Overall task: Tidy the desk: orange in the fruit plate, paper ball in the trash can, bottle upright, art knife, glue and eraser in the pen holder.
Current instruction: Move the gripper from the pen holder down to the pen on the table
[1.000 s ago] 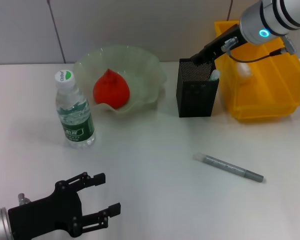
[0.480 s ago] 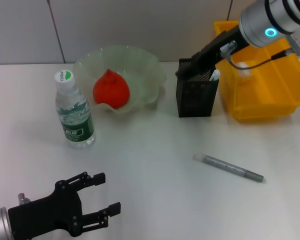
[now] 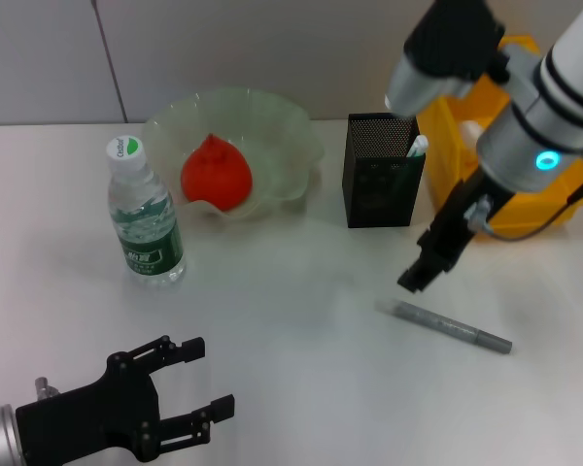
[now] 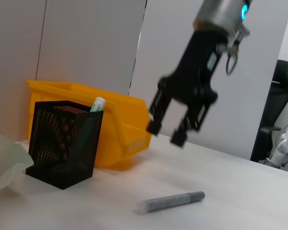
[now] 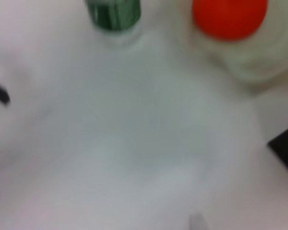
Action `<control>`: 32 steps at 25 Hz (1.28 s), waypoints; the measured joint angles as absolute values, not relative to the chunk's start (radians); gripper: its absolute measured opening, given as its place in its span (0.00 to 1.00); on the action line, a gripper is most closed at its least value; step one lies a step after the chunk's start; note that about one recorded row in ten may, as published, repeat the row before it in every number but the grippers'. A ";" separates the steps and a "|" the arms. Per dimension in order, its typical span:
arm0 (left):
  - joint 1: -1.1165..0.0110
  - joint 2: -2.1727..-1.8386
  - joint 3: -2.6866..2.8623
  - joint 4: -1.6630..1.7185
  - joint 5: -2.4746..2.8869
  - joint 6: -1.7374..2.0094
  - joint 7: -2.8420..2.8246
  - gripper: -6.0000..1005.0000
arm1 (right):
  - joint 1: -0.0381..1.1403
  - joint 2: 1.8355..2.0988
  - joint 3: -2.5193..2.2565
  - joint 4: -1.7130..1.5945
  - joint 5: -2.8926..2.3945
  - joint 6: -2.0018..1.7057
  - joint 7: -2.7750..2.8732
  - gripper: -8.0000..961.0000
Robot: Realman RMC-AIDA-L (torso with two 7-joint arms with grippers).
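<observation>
My right gripper [image 3: 418, 277] hangs open and empty just above the table, beside the left end of the grey art knife [image 3: 454, 327], which lies flat. The left wrist view shows the right gripper [image 4: 165, 133] with its fingers apart above the art knife [image 4: 170, 202]. The glue [image 3: 417, 146] stands in the black pen holder [image 3: 382, 184]. The orange [image 3: 216, 173] rests in the fruit plate [image 3: 272, 126]. The bottle [image 3: 144, 218] stands upright. A white lump, the paper ball [image 3: 469, 131], lies in the yellow trash can [image 3: 510, 209]. The eraser is out of view. My left gripper [image 3: 189, 388] is open at the near left.
The pen holder stands close to the trash can at the back right, behind the right arm. Bare white table lies between the bottle and the art knife. A grey wall runs behind the table.
My right gripper has left the top of the pen holder and swung down and forward to the table beside the art knife. The left arm has not moved.
</observation>
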State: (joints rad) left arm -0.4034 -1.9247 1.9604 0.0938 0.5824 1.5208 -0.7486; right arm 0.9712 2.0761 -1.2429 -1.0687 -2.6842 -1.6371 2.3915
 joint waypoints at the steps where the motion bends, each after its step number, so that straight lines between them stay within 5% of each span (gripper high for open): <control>1: -0.403 -1.925 1.960 0.094 0.583 1.521 -0.749 0.81 | 0.971 2.076 -1.254 -1.048 -2.686 -1.628 2.383 0.65; 24: -0.399 -1.931 1.960 0.091 0.581 1.515 -0.747 0.81 | 0.987 2.085 -1.364 -0.758 -2.680 -1.391 2.333 0.63; 32: -0.399 -1.932 1.960 0.091 0.581 1.515 -0.748 0.81 | 0.987 2.085 -1.375 -0.735 -2.681 -1.363 2.331 0.52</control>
State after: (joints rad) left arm -0.3987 -1.9323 1.9604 0.0914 0.5813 1.5153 -0.7478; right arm 0.9875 2.0847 -1.3747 -0.7351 -2.6813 -1.3634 2.3315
